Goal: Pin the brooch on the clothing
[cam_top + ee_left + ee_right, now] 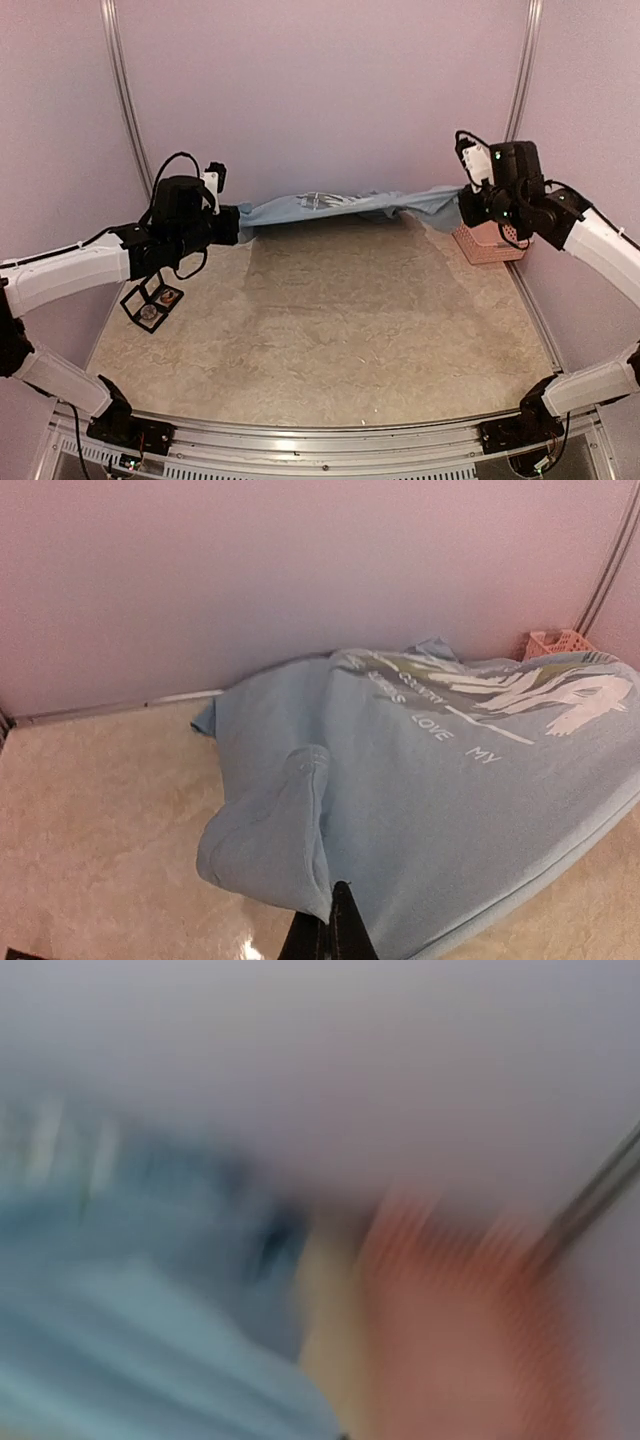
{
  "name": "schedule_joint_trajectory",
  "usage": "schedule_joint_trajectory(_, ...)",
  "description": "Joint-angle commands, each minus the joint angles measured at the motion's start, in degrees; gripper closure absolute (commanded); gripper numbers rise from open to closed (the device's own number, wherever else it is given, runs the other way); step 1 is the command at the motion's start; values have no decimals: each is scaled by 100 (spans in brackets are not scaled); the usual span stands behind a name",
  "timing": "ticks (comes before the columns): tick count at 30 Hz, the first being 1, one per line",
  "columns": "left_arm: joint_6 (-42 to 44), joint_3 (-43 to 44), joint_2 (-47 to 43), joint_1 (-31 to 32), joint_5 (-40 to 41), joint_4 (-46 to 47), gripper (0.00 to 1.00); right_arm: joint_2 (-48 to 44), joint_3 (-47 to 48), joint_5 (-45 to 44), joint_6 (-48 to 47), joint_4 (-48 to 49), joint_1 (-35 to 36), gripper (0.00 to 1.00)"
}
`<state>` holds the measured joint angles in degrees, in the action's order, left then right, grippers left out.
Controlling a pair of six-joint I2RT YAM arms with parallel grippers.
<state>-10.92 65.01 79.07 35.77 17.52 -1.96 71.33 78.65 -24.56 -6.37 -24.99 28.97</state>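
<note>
The left hand [228, 225], far to the left of the pink basket [487, 243], is pinched shut on a thin bite of the T-shirt [330, 203] at its hem. The left wrist view shows the dark fingers [335, 932] closed on the very edge of the cloth. Farther still from the basket, a small black frame [150, 303] with round pieces sits on the surface [330, 320]. I cannot say whether the brooch is among those pieces.

The shirt spans from the left hand across to just beside the basket, print side up. Some loose cloth is folded into a lump near the left grip.

The right hand [468, 208] hangs just above the basket. The cloth runs up to it, but its fingers are hidden and its wrist view is a smear, so I cannot tell whether it grips.

The risks, as I judge them:
- With so shallow a bite, a sharp pull from the right could strip the hem out of the left hand.
- The right end could catch on the basket's lattice or drop into it.
- If the shirt is laid down as it is, the fold would leave a ridge where a pin needs flat cloth.
</note>
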Motion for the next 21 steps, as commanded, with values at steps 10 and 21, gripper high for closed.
schedule_joint_trajectory(10,-3629,-3756,-1670,1026,239,-82,100,655,-2629,2778,2972,-1875,1820,100)
schedule_joint_trajectory(21,-5066,-4350,-2658,2069,864,-1090,100,136,-3460,3878,4224,-2432,2575,100)
